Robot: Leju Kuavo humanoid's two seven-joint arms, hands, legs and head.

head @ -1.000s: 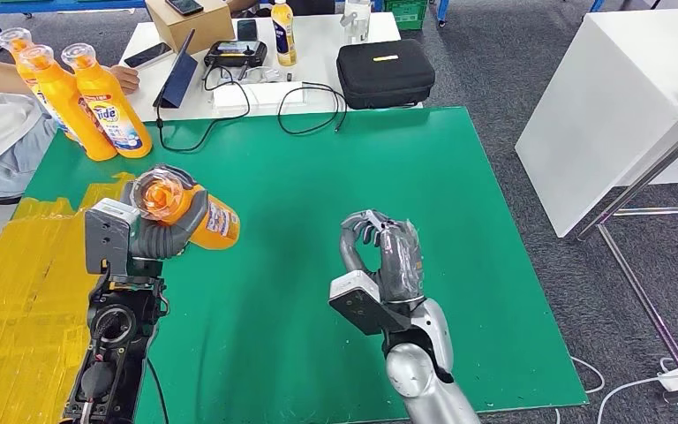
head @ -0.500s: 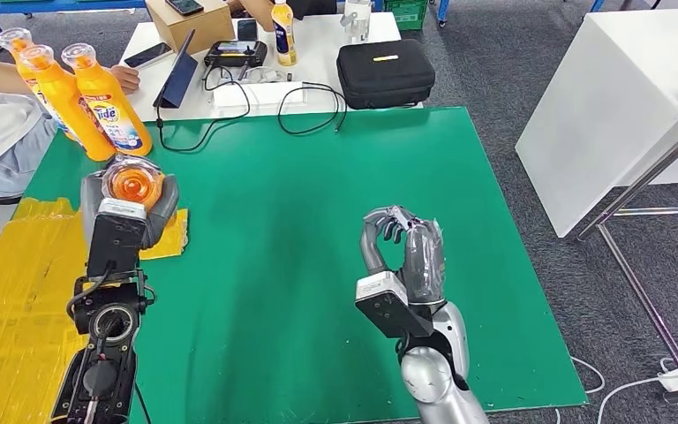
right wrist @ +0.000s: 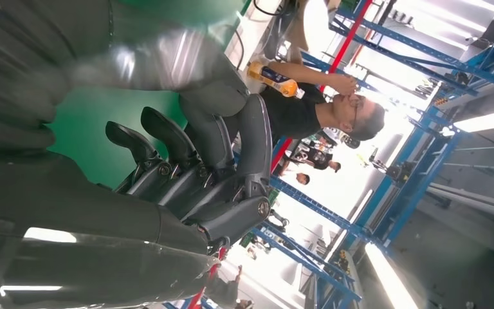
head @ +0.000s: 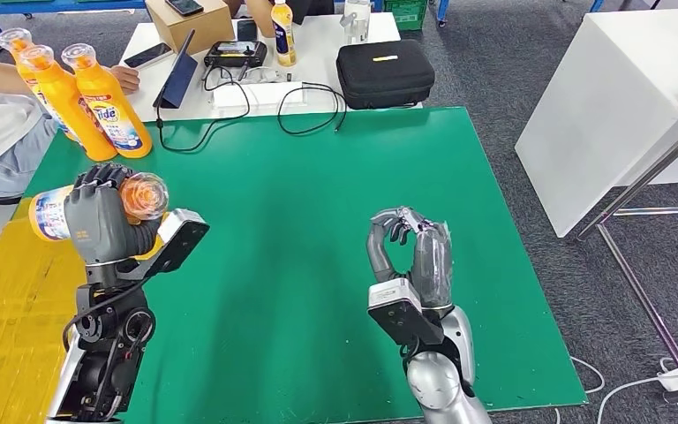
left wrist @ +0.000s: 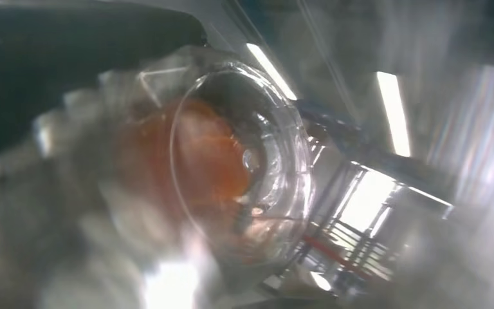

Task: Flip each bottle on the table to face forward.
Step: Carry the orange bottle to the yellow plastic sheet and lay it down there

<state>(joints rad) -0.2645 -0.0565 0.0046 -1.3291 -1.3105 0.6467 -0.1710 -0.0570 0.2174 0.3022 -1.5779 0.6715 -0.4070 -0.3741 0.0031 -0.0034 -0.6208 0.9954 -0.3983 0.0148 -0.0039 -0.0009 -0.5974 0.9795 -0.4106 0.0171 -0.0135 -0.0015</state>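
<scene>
1. The orange detergent bottle [head: 97,205] was held off the green surface [head: 318,230] by the left robot hand [head: 97,225], fingers wrapped round its body. It lay roughly on its side, clear cap [head: 146,196] toward the camera and the label end pointing out past the surface's left edge.
2. Change: a second earlier the same bottle pointed its body to the right; half a second earlier it stood cap-on toward the camera. The wrist had therefore rolled the bottle part of a turn in that interval. Judgement: the flip was mid-way, bottle not yet set down.
3. The left wrist view, blurred, showed the clear cap [left wrist: 244,161] over orange liquid close to the lens.
4. The right robot hand [head: 410,247] hovered over the middle of the surface, fingers curled inward, holding nothing; it had drifted slightly right.
5. Three upright orange bottles [head: 97,102] stood grouped at the far left corner, a person's arm [head: 0,79] just beside them.
</scene>
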